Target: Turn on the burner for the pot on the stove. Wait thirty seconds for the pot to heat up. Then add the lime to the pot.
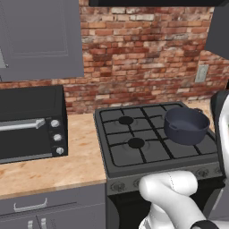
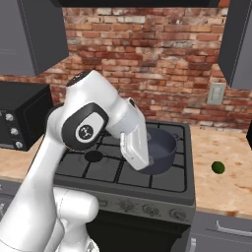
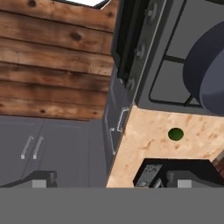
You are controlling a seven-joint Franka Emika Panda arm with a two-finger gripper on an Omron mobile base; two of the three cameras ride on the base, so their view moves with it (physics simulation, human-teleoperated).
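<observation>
The dark blue-grey pot (image 1: 185, 125) stands on a right-hand grate of the stove (image 1: 134, 154); in the right base view the pot (image 2: 160, 147) is partly hidden behind my white forearm. The small green lime (image 2: 218, 167) lies on the wooden counter to the right of the stove. In the hand view the lime (image 3: 175, 134) sits on the counter near the stove's edge, with the pot (image 3: 208, 74) at the upper right. My gripper (image 3: 109, 180) is open, hovering high above the counter's front edge with nothing between its fingers. The front knobs (image 2: 150, 210) line the stove's face.
A black countertop oven (image 1: 31, 127) stands on the counter left of the stove. Grey cabinets (image 1: 40, 40) hang above on both sides against the brick wall. Grey drawers (image 3: 116, 127) and a wooden floor (image 3: 52, 65) lie below the counter edge.
</observation>
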